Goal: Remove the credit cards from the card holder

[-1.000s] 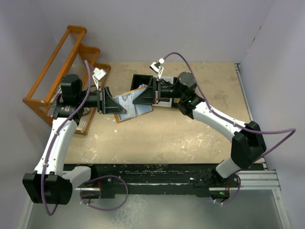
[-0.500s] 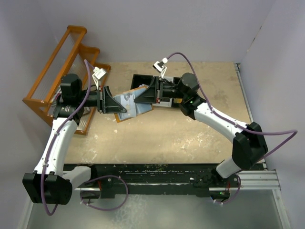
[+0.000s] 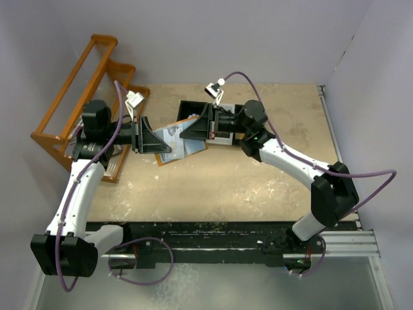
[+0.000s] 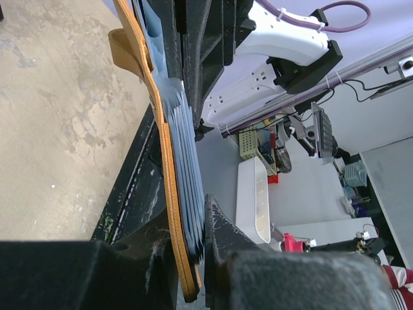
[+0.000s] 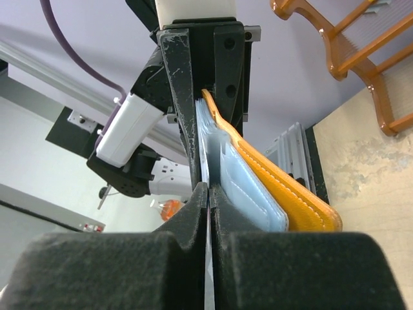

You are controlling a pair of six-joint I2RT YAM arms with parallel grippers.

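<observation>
Above the far middle of the bench (image 3: 245, 181), two robot arms meet from opposite sides and hold a small tan-orange card holder (image 3: 181, 143) between them, lifted clear of the surface. The holder is spread open, with its pale blue-grey inner panels facing up in the overhead view.

The left gripper (image 3: 157, 140) comes in from the left. Its fingers (image 4: 222, 239) are closed nearly together and clamp the left edge of the holder. The left wrist camera sees this edge-on: an orange outer skin with stacked blue pocket layers, and a looped orange tab near the top.

The right gripper (image 3: 192, 131) comes in from the right and reaches the holder's far right part. In the right wrist view its fingers (image 5: 187, 219) are pressed together with only a hairline gap. They pinch a thin pale sheet, seemingly a credit card (image 5: 205, 161), which stands among the blue pockets. How far it sits out of its pocket cannot be told.

A black tray (image 3: 188, 107) lies near the far edge, partly hidden behind the right gripper. An orange wooden rack (image 3: 74, 97) leans at the far left corner.
</observation>
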